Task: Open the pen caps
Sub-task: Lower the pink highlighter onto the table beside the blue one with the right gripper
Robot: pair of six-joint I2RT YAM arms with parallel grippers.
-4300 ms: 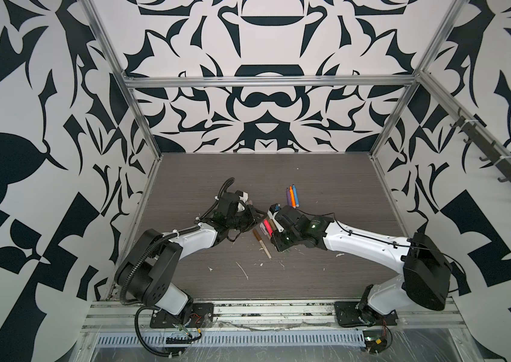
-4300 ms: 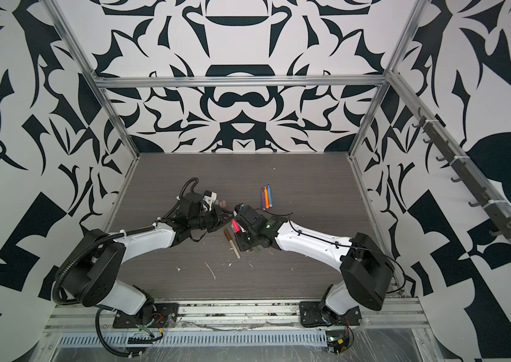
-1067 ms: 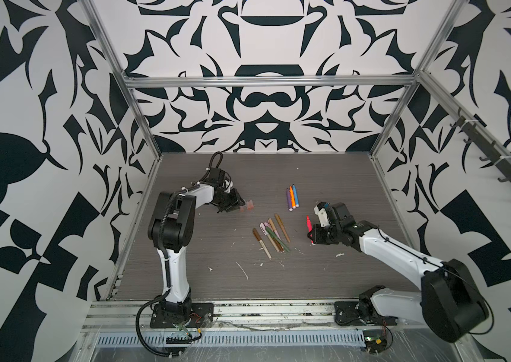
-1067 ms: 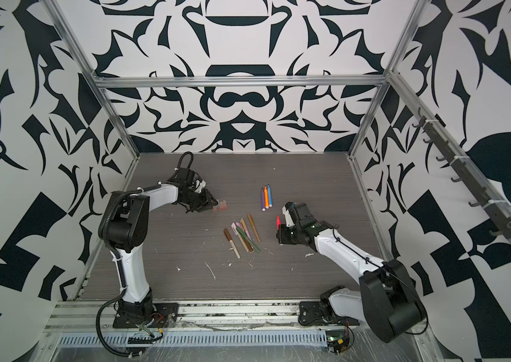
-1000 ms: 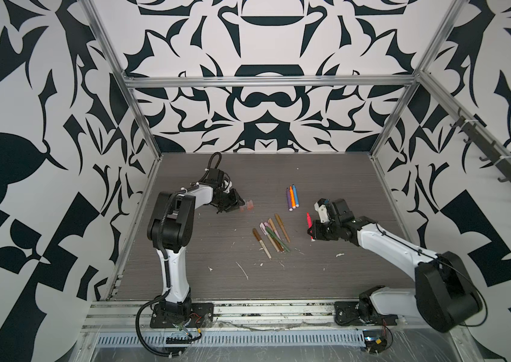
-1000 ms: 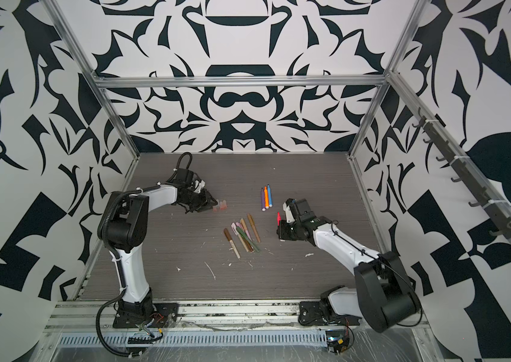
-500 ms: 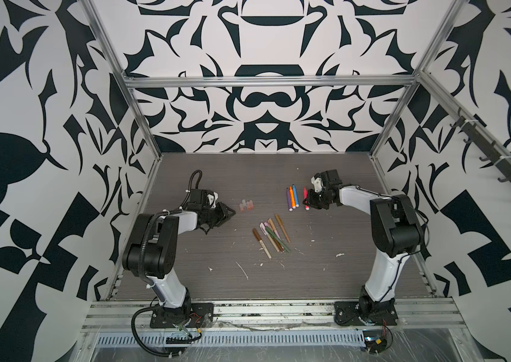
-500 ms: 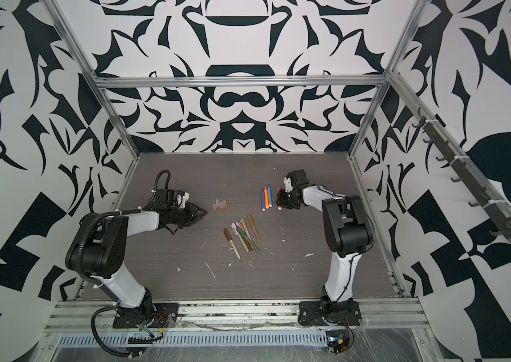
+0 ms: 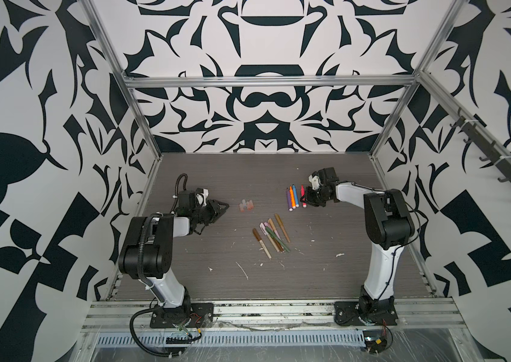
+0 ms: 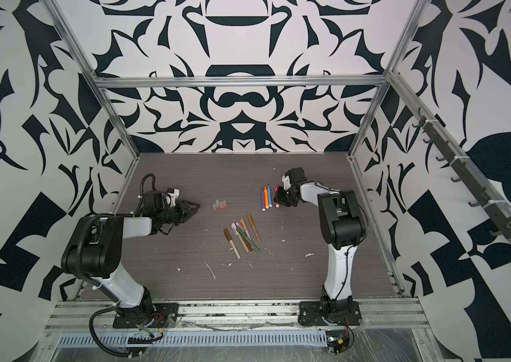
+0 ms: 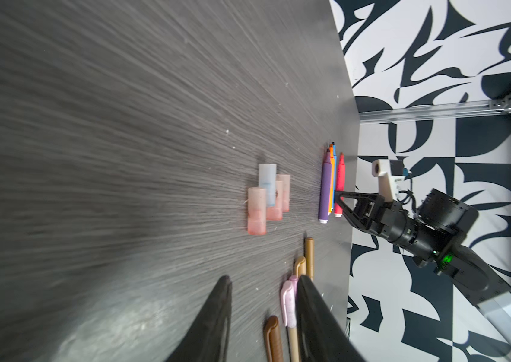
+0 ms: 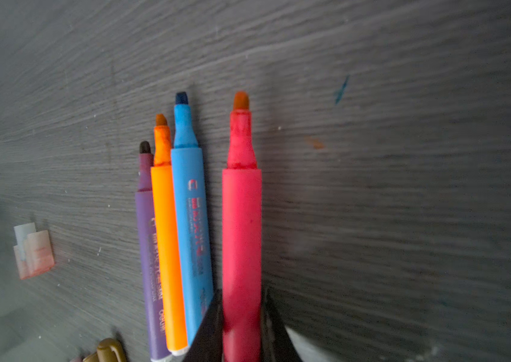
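Observation:
Three uncapped pens, purple point(image 12: 149, 250), orange point(image 12: 166, 235) and blue point(image 12: 191, 219), lie side by side at the back right. A red uncapped pen point(image 12: 241, 219) lies on the table just beside them. My right gripper point(image 12: 241, 293) straddles its rear end, jaws open with a thin gap on one side; in both top views it point(image 9: 306, 200) point(image 10: 277, 200) sits low there. Several pale pinkish pen caps point(image 9: 246, 205) point(image 11: 266, 197) lie clustered at the back centre. My left gripper point(image 9: 224, 205) point(image 11: 263, 279) is open and empty, a little to their left.
Several capped pens in brown, lilac, olive and tan point(image 9: 271, 233) point(image 10: 243, 235) lie fanned in the middle of the table. White flecks of debris point(image 9: 243, 271) are scattered toward the front. Patterned walls with metal posts close in both sides and the back.
My right arm swung from mid-table to the back right with the red pen, set it beside the three others, and its jaws loosened. My left gripper drew back left from the caps.

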